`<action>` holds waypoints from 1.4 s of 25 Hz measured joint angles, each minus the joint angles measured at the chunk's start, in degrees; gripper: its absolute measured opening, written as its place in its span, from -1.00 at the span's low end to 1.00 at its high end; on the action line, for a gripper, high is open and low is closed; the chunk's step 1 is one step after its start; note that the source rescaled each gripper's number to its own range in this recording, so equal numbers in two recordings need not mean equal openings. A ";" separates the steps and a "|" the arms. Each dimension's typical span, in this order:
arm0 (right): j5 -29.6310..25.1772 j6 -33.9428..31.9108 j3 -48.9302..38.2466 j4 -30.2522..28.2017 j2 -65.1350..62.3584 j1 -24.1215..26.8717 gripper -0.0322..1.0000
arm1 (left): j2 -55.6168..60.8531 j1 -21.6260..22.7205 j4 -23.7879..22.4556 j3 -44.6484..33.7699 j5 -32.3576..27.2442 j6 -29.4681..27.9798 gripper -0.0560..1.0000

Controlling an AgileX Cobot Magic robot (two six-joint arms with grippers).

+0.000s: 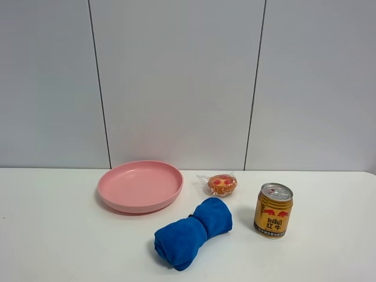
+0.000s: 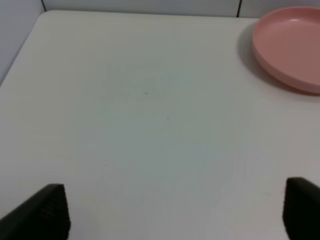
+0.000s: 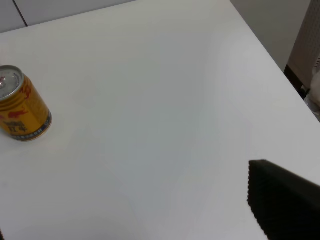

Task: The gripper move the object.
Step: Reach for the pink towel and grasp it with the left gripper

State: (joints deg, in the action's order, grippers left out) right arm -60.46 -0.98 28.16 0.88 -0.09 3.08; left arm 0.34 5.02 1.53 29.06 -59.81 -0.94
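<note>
A pink plate point(image 1: 140, 186) lies at the back left of the white table. A wrapped small cake point(image 1: 222, 184) sits to its right. A rolled blue towel point(image 1: 192, 232) lies in front of both. A gold Red Bull can point(image 1: 273, 210) stands upright at the right. Neither gripper shows in the exterior high view. My left gripper point(image 2: 175, 212) is open and empty over bare table, with the plate point(image 2: 292, 47) well away from it. My right gripper point(image 3: 150, 220) is open and empty; only one finger point(image 3: 282, 202) shows clearly, far from the can point(image 3: 20, 110).
The table's right edge point(image 3: 272, 62) shows in the right wrist view, with a gap and furniture beyond it. The table's far left corner point(image 2: 40, 17) meets the grey wall in the left wrist view.
</note>
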 joint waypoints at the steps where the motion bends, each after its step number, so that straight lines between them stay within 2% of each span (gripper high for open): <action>1: 0.00 0.00 0.00 0.00 0.00 0.00 1.00 | 0.00 0.00 0.00 0.00 0.00 0.00 0.88; 35: 0.00 0.00 0.00 0.00 0.00 0.00 1.00 | 0.00 0.00 0.00 0.00 0.00 0.00 0.88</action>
State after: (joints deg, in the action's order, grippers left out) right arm -60.46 -0.98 28.16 0.88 -0.09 3.08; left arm 0.34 5.02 1.53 29.06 -59.81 -0.94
